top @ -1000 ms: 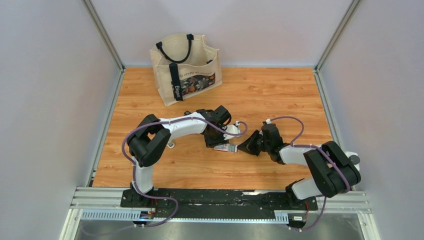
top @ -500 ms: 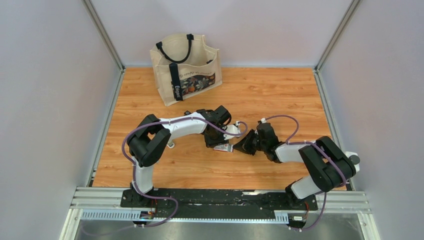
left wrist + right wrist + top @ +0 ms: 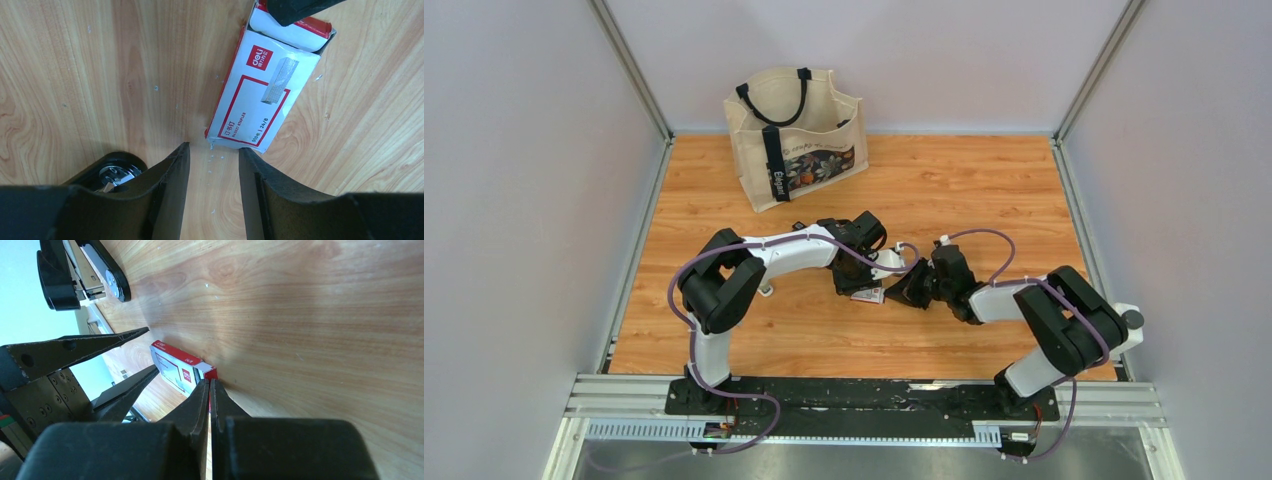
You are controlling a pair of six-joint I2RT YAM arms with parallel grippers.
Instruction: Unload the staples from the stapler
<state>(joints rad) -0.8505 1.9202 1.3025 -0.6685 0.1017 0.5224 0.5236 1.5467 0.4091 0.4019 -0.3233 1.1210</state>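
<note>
A black stapler (image 3: 75, 275) lies open on the wood beyond the left fingers, and its round end (image 3: 117, 170) shows under my left finger. The arms hide it in the top view. No staples show. A flat red-and-white box (image 3: 262, 95) lies between the grippers (image 3: 870, 296). My left gripper (image 3: 214, 147) is open and empty, its tips at the box's near corner. My right gripper (image 3: 210, 381) is shut, its tips against the box's red open end (image 3: 207, 372). I cannot tell whether it pinches a flap.
A cream tote bag (image 3: 794, 135) stands at the back left of the wooden table (image 3: 984, 180). Grey walls enclose the table on three sides. Small pale flecks lie on the wood between my left fingers (image 3: 215, 157).
My right gripper has moved left and reached the box's end. The box has shifted slightly left. The left arm has not moved.
</note>
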